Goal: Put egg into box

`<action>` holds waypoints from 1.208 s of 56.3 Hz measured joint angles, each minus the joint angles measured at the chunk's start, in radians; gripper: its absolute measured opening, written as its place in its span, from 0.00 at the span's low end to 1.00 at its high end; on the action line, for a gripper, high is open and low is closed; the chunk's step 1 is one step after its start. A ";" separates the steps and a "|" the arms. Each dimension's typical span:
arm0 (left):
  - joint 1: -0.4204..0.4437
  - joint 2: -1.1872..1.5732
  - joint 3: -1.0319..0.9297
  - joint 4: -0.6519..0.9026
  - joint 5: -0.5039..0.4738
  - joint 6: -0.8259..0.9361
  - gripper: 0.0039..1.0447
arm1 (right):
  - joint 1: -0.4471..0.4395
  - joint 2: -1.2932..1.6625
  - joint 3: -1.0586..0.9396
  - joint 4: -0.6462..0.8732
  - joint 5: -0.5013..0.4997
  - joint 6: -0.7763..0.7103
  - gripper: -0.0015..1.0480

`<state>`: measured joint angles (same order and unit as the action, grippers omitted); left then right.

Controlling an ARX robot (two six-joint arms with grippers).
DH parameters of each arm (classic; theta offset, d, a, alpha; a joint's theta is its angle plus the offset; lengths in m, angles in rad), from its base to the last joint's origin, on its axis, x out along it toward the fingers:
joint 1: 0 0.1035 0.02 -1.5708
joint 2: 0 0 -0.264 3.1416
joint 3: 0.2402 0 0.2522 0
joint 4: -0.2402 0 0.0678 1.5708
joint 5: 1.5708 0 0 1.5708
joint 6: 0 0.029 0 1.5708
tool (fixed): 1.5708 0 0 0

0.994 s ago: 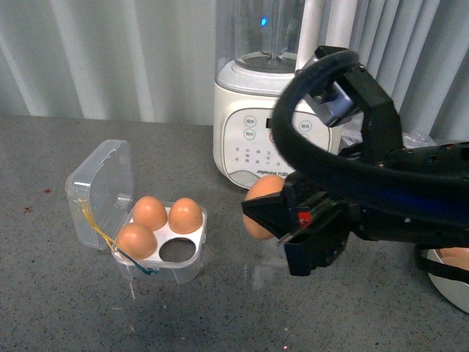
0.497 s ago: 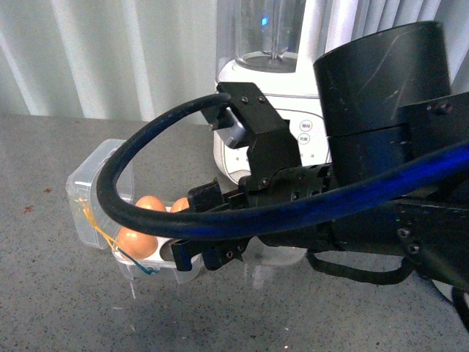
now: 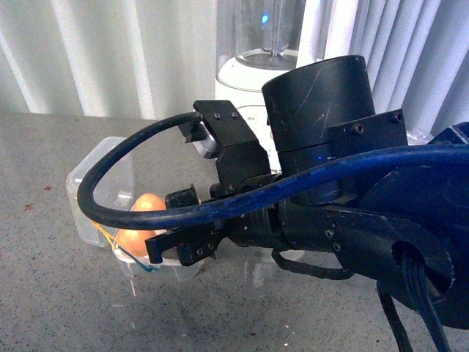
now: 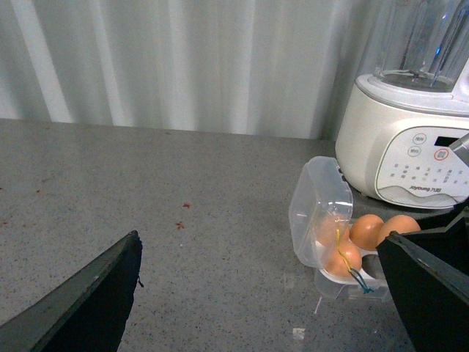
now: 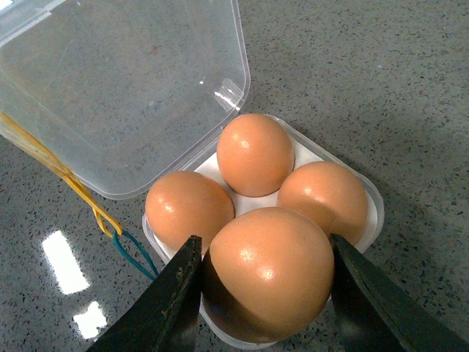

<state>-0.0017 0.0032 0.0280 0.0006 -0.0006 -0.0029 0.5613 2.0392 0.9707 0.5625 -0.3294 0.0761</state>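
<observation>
My right gripper is shut on the egg, an orange-brown egg held over the near cell of the box. The box is a clear four-cell case with its lid open and yellow and blue bands. Three other eggs sit in its other cells. In the front view the right arm covers the right part of the box; the held egg is hidden there. My left gripper is open and empty, well short of the box.
A white blender stands behind the box, also in the left wrist view. Grey speckled counter with small red specks. Curtains hang at the back.
My right arm has swung left with the egg, from beside the blender to over the box, and now covers the right part of the box in the front view.
</observation>
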 joint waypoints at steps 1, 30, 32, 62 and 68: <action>0.000 0.000 0.000 0.000 0.000 0.000 0.94 | 0.002 0.003 0.003 -0.003 0.006 0.000 0.41; 0.000 0.000 0.000 0.000 0.000 0.000 0.94 | -0.039 -0.148 -0.177 0.151 0.138 -0.002 0.93; 0.000 0.000 0.000 0.000 0.000 0.000 0.94 | -0.064 -0.194 -0.225 0.189 0.122 0.018 0.93; 0.000 -0.001 0.000 0.000 0.000 0.000 0.94 | -0.214 -0.454 -0.656 0.698 0.682 -0.067 0.35; 0.000 -0.001 0.000 0.000 0.000 0.000 0.94 | -0.262 -0.590 -0.726 0.599 0.620 -0.072 0.17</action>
<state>-0.0017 0.0021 0.0280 0.0006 -0.0002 -0.0029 0.2989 1.4494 0.2443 1.1614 0.2901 0.0044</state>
